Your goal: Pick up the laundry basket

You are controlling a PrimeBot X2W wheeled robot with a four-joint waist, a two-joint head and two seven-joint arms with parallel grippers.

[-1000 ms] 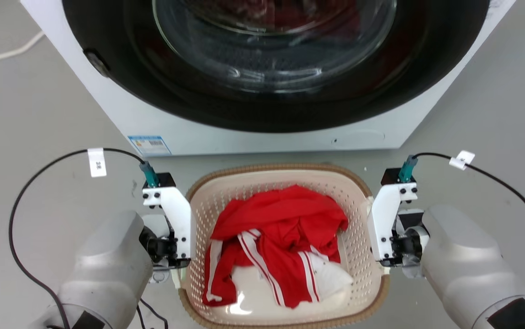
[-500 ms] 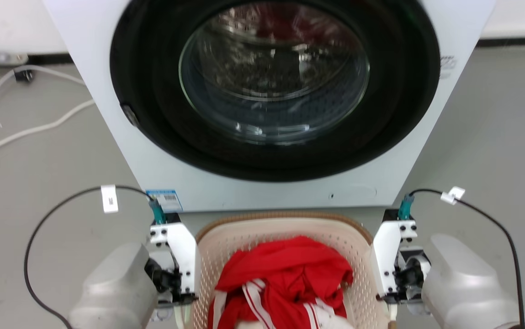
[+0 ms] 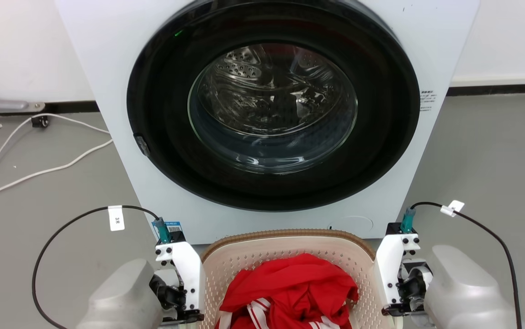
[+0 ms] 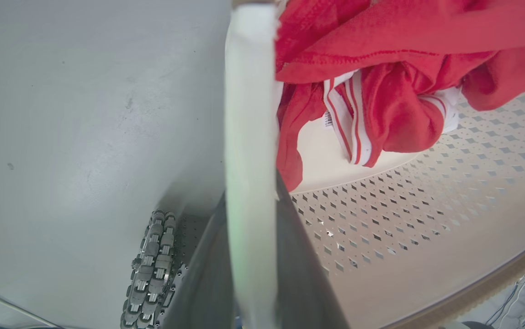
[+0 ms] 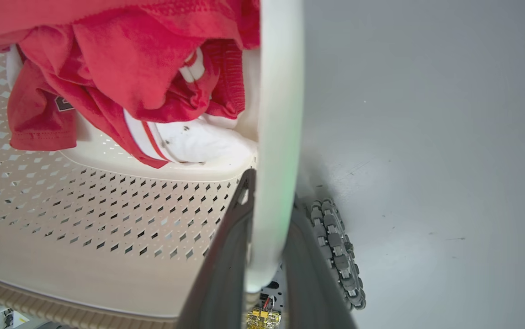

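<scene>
The laundry basket (image 3: 285, 236), beige with perforated walls and a brown woven rim, sits at the bottom of the head view between my two arms. It holds a red garment with white stripes (image 3: 289, 288). My left gripper (image 4: 249, 192) is shut on the basket's white left handle (image 4: 249, 91), one dark finger on each side of it. In the same way my right gripper (image 5: 270, 192) is shut on the white right handle (image 5: 280, 91). The basket's far rim overlaps the bottom of the washing machine's front. The basket's near half is cut off in the head view.
A white front-loading washing machine (image 3: 107, 68) with a shut round glass door (image 3: 271, 105) stands directly behind the basket. White cables (image 3: 38, 171) trail over the grey floor at the left. My base's wheels (image 4: 150, 265) (image 5: 335, 246) show below the handles.
The head camera has tilted up, so the washing machine's whole door now shows and the basket sits lower in the picture. The basket's far rim now overlaps the machine's base. Both grippers stay on the handles.
</scene>
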